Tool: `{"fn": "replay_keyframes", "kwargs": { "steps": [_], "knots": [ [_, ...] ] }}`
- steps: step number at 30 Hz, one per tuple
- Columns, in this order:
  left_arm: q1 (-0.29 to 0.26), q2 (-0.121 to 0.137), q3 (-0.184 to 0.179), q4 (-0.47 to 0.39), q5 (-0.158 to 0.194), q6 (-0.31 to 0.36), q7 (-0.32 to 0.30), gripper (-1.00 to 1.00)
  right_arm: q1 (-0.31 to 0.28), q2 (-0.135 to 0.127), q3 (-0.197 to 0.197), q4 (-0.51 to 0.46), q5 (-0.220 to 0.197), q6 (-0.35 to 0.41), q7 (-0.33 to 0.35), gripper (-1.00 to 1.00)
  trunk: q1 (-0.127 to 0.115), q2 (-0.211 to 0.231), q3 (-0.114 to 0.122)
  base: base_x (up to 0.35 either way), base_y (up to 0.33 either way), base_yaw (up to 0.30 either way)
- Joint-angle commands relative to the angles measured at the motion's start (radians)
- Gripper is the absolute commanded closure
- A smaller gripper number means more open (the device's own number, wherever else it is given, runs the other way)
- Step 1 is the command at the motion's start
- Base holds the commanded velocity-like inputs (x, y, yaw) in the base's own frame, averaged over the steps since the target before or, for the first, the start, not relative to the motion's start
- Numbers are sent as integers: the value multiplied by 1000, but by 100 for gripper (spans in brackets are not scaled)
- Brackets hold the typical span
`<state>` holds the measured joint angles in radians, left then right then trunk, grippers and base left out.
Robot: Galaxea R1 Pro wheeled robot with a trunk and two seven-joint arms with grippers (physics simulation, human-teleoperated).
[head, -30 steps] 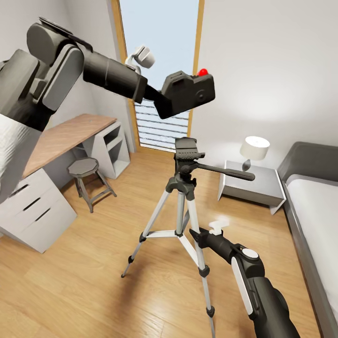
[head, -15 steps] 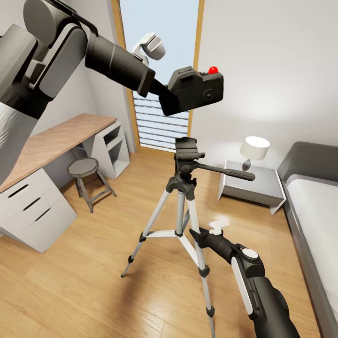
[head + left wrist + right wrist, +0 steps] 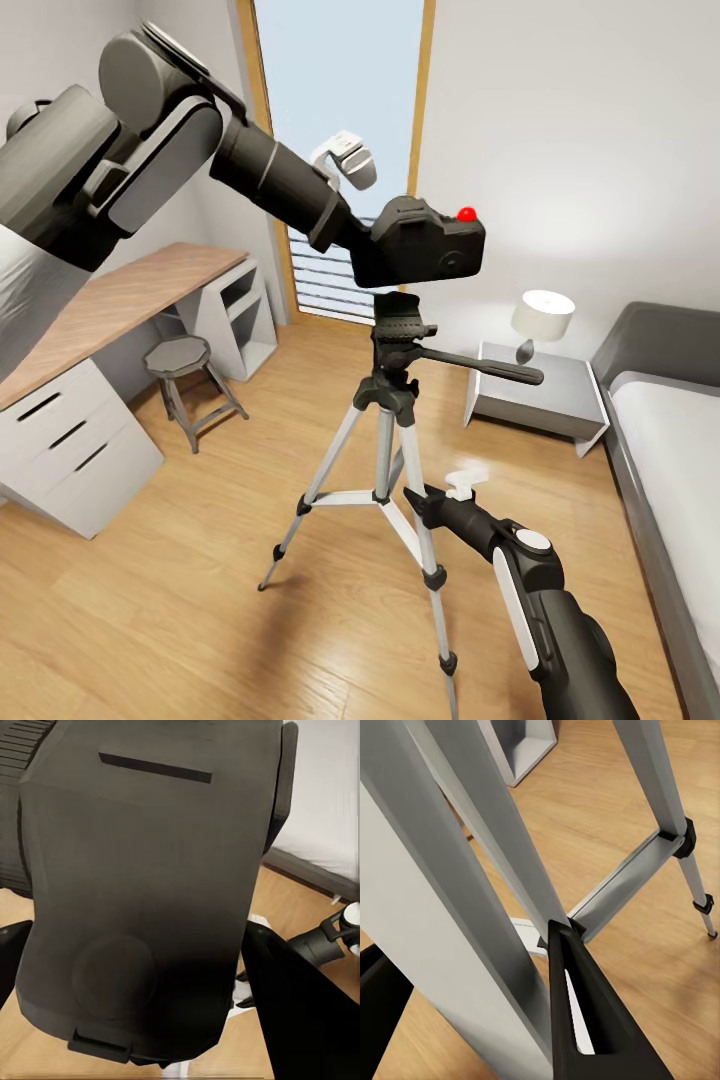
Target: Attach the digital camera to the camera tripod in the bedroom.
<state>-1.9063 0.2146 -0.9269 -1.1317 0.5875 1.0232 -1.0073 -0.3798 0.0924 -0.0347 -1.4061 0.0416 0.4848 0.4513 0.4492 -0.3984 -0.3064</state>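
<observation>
The matte-black digital camera [image 3: 425,250], red button up, hangs at 12 o'clock just above the upright silver-legged camera tripod [image 3: 397,400].

Digital camera [image 3: 428,245]: matte black, plastic-looking body; glossy red button on top. Camera tripod [image 3: 385,440]: smooth silver metal legs with satin sheen, matte black joints and head. Floor [image 3: 200,590]: wood planks, light sheen. Worktop [image 3: 130,290]: wood grain, matt. Walls [image 3: 570,150]: flat pale grey.
</observation>
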Motion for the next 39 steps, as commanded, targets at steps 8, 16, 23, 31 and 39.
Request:
{"fn": "replay_keyframes", "kwargs": {
  "steps": [8, 16, 23, 31, 39],
  "knots": [
    [-2, 5, -7, -4, -1, 2, -3, 100, -1, 1, -4, 42, 19, 6, 9, 100, 1, -2, -2, 0, 0, 0],
    [-2, 36, -7, -11, -2, 1, 0, 100, -1, 1, -4, 41, 19, 6, 9, 100, 1, -2, -2, 0, 0, 0],
    [-2, 81, -6, -43, 0, 1, 0, 100, -1, 1, -4, 41, 20, 5, 9, 100, 1, -2, -2, 0, 0, 0],
    [-2, 113, -6, -82, 0, 0, -1, 100, -1, 1, -4, 40, 18, 6, 10, 100, 1, -2, -2, 0, 0, 0],
    [-2, 113, -7, -86, 3, -2, -3, 100, -1, 1, -4, 39, 18, 6, 10, 100, 1, -2, -2, 0, 0, 0]
  ]
}}
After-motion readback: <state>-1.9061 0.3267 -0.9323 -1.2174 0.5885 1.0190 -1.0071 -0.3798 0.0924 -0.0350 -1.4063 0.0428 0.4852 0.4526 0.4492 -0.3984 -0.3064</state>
